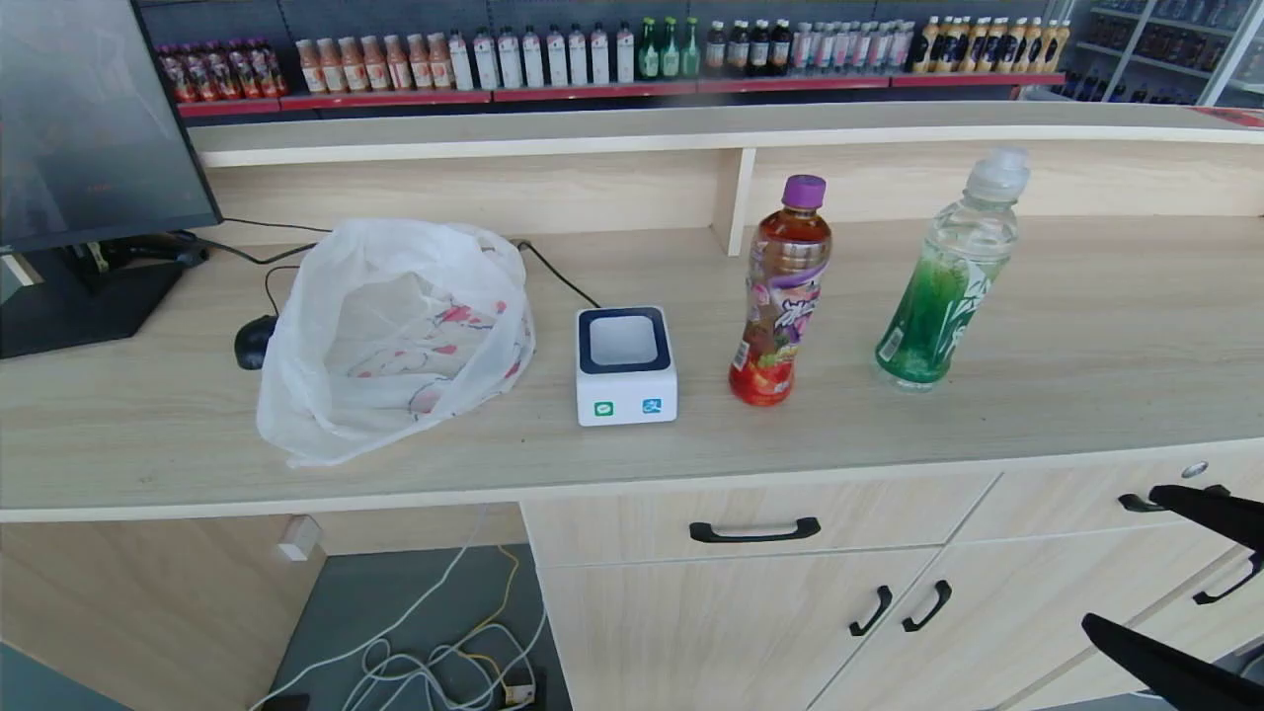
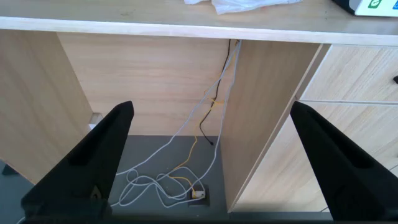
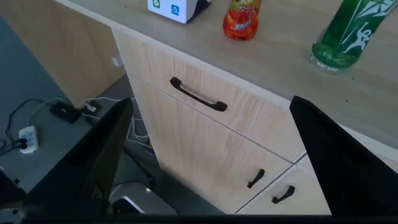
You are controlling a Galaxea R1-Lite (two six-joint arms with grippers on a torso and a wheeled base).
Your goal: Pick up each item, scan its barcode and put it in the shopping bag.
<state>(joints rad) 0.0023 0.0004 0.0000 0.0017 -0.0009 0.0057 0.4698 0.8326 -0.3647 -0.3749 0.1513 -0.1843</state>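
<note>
Left gripper [image 2: 210, 167] and right gripper [image 3: 214, 168] hang spread wide in front of the counter's [image 1: 1086, 385] near edge. Tea bottle [image 1: 780, 296] and green bottle [image 1: 938, 286] stand right of the scanner [image 1: 626, 367], with the bag [image 1: 395, 336] to its left. A glancing approach could topple either tall bottle.

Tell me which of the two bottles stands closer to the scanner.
The purple-capped bottle, right beside the scanner; the green bottle stands beyond it.

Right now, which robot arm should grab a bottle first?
Probably the right. The right gripper is nearer the green bottle and purple-capped bottle; the left gripper is in front of the counter by the shopping bag.
</note>
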